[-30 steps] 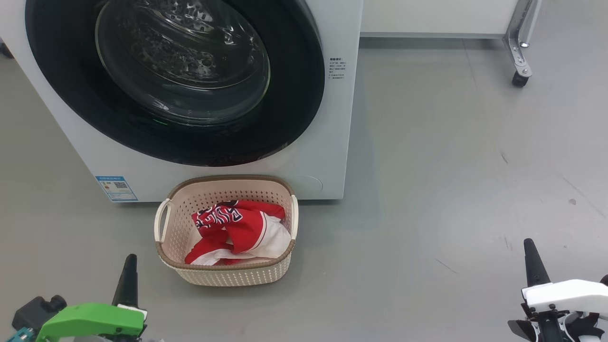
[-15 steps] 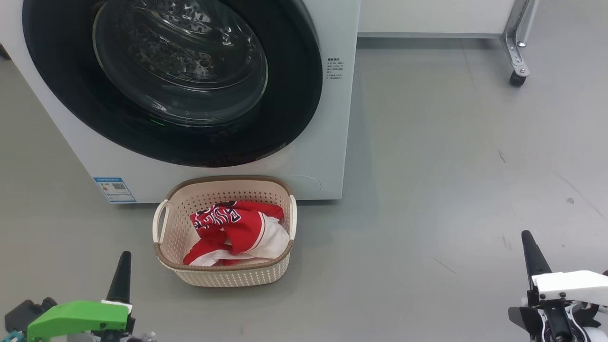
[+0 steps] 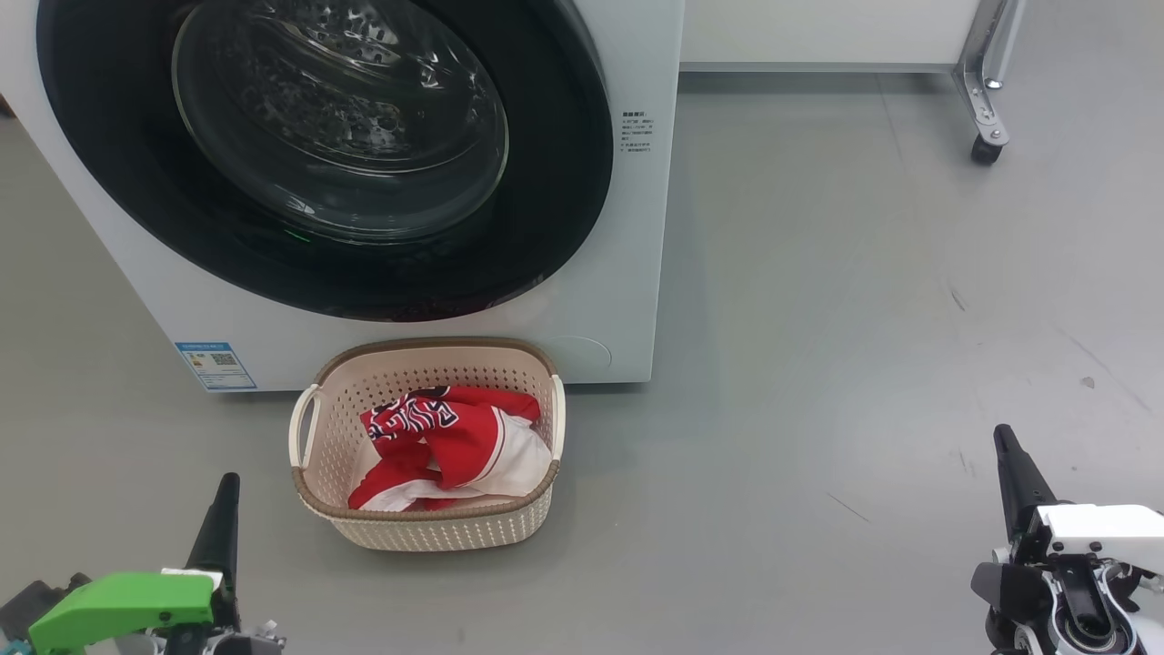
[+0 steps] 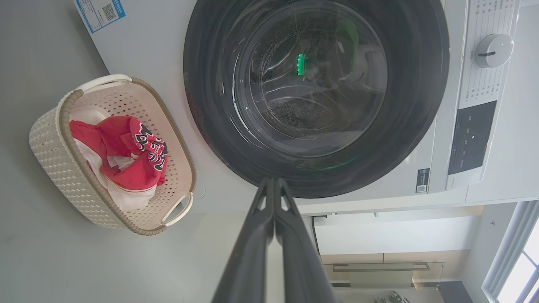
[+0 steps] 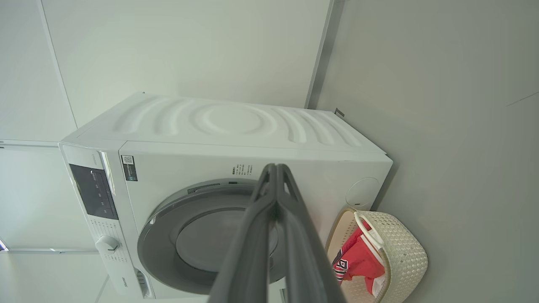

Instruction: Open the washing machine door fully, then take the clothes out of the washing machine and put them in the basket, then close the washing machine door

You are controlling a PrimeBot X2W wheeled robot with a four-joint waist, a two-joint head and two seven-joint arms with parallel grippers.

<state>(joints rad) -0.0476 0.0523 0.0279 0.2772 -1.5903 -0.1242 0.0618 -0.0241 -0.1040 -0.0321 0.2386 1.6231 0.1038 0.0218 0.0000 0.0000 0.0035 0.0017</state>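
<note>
The white washing machine (image 3: 627,273) (image 4: 151,63) (image 5: 236,126) stands at the upper left, and its black-rimmed glass door (image 3: 327,146) (image 4: 316,92) (image 5: 202,244) lies flush against the front. On the floor before it sits the cream basket (image 3: 309,428) (image 4: 54,147) (image 5: 404,252), and the red and white clothes (image 3: 446,441) (image 4: 126,155) (image 5: 358,261) lie in it. My left gripper (image 3: 225,482) (image 4: 273,182), shut and holding nothing, is low at the left, short of the basket. Low at the right, far from the machine, is my right gripper (image 3: 1002,434) (image 5: 276,167), shut and holding nothing.
Grey floor (image 3: 864,318) spreads out to the right of the machine. A metal frame leg on a castor (image 3: 982,146) stands at the back right, below a white panel (image 3: 818,32). A control dial (image 4: 492,50) sits on the machine's panel.
The head view has shifted slightly, so the machine and basket sit a little further left. Both grippers have moved slightly up and to the left in the view, still shut.
</note>
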